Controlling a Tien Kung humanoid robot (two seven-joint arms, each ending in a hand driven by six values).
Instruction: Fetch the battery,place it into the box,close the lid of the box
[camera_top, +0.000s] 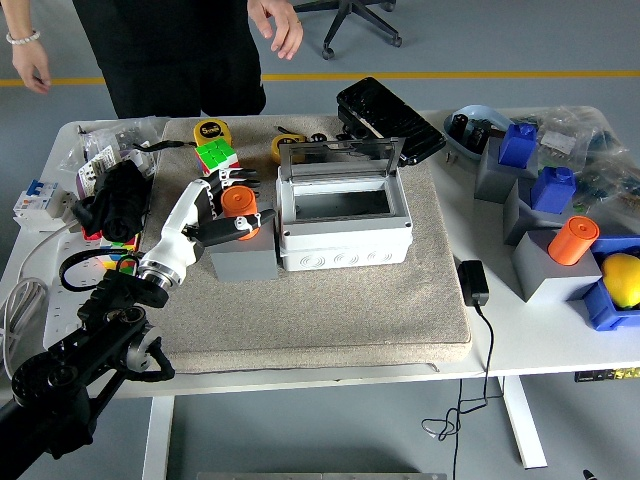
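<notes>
An orange cylindrical battery (239, 208) stands upright in a grey block holder (243, 257) on the beige mat. My left hand (228, 204) is wrapped around the battery, fingers behind it and thumb in front. Right of it stands the grey-white box (343, 231) with its clear lid (340, 154) swung up and open; the inside is empty. My right hand is not in view.
A person stands at the far left side of the table (530, 330), hands hanging free. A Rubik's cube (216, 154), tape measures (210, 130), a black case (390, 118) lie behind. Another orange battery (572, 240) in a holder, blue parts and a yellow ball (622, 277) sit right.
</notes>
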